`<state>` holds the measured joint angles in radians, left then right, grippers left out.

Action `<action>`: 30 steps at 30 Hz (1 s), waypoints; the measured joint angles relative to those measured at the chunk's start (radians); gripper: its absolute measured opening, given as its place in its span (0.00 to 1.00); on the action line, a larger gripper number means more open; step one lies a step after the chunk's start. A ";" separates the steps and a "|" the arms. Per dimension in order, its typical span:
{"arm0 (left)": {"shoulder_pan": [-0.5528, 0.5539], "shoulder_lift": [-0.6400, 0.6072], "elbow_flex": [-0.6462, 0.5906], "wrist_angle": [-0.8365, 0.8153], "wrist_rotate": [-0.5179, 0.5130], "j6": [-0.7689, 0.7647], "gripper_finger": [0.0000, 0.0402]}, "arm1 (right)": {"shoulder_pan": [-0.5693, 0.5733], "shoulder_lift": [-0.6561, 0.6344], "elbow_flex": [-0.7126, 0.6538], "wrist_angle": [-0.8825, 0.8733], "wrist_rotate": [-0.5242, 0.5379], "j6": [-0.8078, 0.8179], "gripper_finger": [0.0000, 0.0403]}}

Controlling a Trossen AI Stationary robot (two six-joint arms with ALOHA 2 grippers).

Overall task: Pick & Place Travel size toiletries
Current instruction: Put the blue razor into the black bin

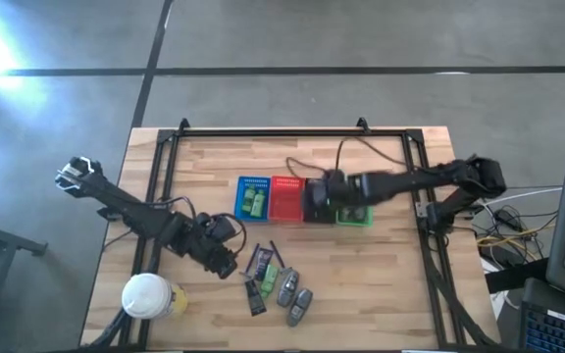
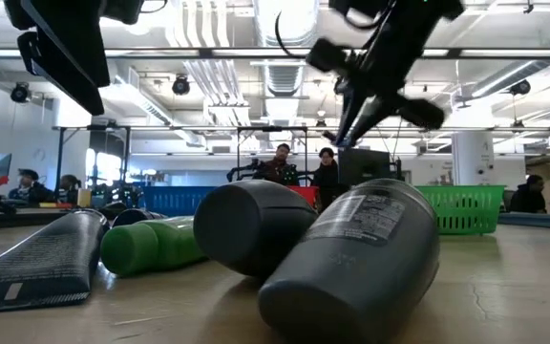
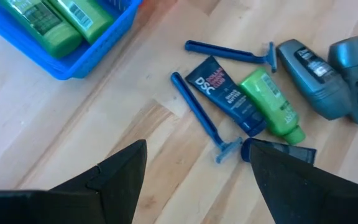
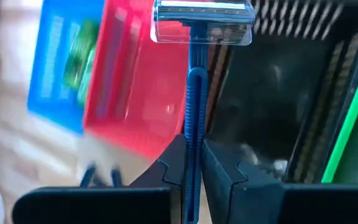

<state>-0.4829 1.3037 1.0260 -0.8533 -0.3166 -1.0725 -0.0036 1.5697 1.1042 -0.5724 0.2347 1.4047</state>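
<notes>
Nearest the surface's front edge, loose toiletries are grouped: two grey bottles, a green tube, two dark tubes and two blue razors. Just beside them the left end effector is held released, nothing between its fingers. Farther back, a third razor is seen grasped by its handle in the clenched right end effector, above the black basket, between the red and green baskets. Green tubes lie in the blue basket.

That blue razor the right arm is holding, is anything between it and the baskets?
Nothing visible. The right gripper is shut on the blue razor, hanging over the black basket beside the red basket.
</notes>
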 joint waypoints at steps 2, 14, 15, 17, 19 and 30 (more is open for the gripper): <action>0.004 -0.002 0.000 -0.007 0.000 0.008 0.72 | -0.029 0.011 -0.002 0.000 -0.019 -0.017 0.06; 0.017 -0.032 0.000 -0.047 -0.027 0.040 0.72 | -0.035 0.021 -0.028 0.001 -0.038 0.027 0.06; 0.021 -0.034 0.000 -0.047 -0.027 0.049 0.72 | -0.035 0.021 -0.028 0.000 -0.038 0.028 0.06; 0.029 -0.039 0.000 -0.047 -0.027 0.060 0.72 | -0.036 0.022 -0.029 0.002 -0.038 0.030 0.06; 0.037 -0.044 0.000 -0.047 -0.027 0.073 0.72 | -0.036 0.022 -0.029 0.004 -0.037 0.037 0.06; 0.080 -0.054 0.000 -0.046 -0.017 0.133 0.72 | -0.045 0.069 -0.014 0.249 -0.061 0.052 0.06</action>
<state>-0.4025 1.2496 1.0260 -0.8991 -0.3340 -0.9397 -0.0490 1.6391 1.0903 -0.3233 0.1737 1.4569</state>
